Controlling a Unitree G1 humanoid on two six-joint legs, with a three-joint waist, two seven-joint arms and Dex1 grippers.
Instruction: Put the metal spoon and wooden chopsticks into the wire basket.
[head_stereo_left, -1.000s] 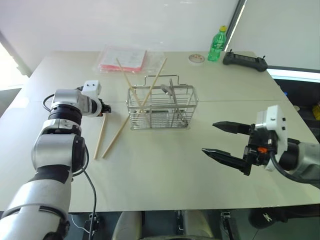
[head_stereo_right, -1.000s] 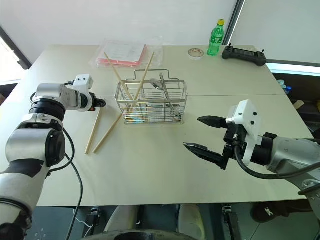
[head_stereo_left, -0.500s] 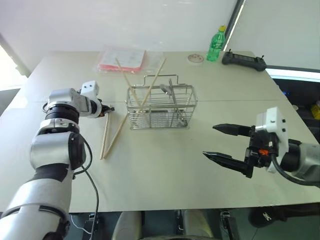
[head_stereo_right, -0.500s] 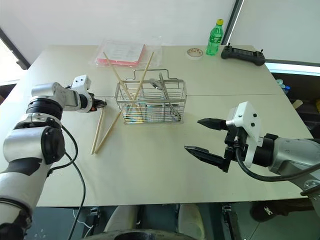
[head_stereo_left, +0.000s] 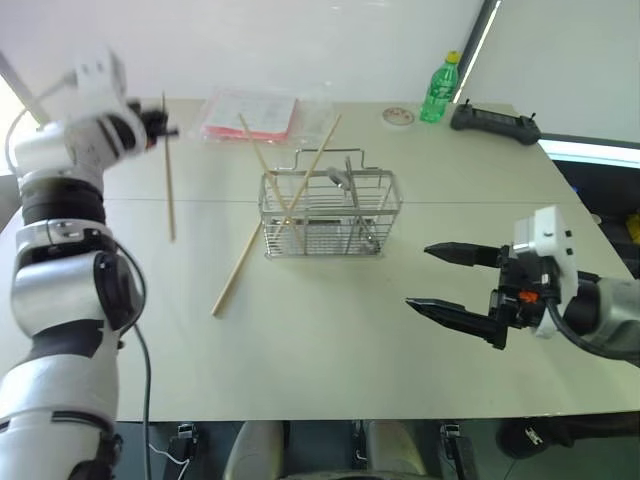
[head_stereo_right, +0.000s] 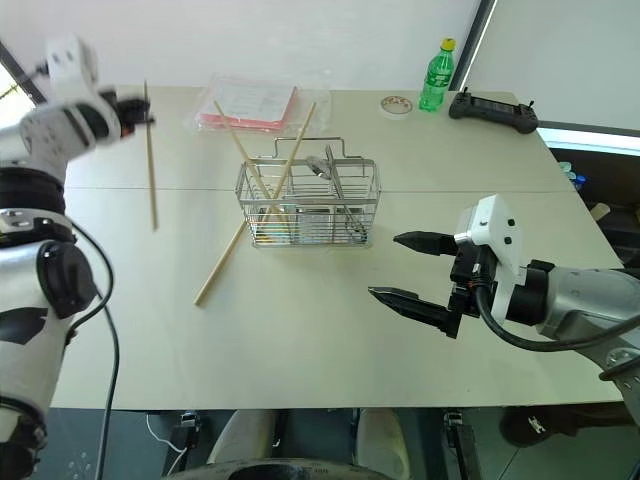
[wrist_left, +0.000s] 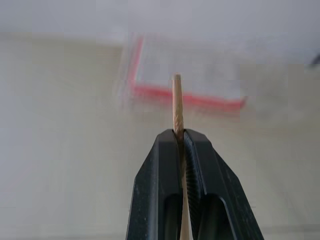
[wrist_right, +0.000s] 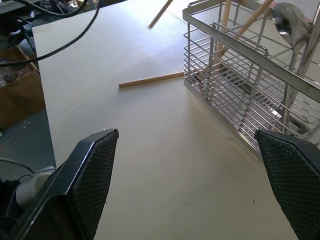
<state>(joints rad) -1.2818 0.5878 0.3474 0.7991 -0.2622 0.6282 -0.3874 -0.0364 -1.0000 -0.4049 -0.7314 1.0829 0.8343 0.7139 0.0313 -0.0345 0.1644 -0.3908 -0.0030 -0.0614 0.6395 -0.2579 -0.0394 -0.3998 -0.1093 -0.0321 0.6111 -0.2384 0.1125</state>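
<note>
The table (head_stereo_left: 330, 330) carries the wire basket (head_stereo_left: 328, 215), well off to the right of and below the left gripper (head_stereo_left: 158, 126), which now hangs high over the table's far left part; a second ago it was down at the tabletop beside two chopsticks lying there. Its two black fingers are pinched on one wooden chopstick (head_stereo_left: 168, 170), gripped near the top so the stick dangles almost straight down, clear of the table. So the pick-up looks done, and the carry across to the basket is what remains for this stick. The right gripper (head_stereo_left: 462, 283) waits near the table's front right with its jaws spread wide and nothing between them, unmoved over that second. Two chopsticks (head_stereo_left: 300, 175) already lean crossed in the basket, with the metal spoon (head_stereo_left: 343, 183) standing beside them. One more chopstick (head_stereo_left: 238, 270) lies on the table, its far end by the basket's left front corner, still to be collected.
</note>
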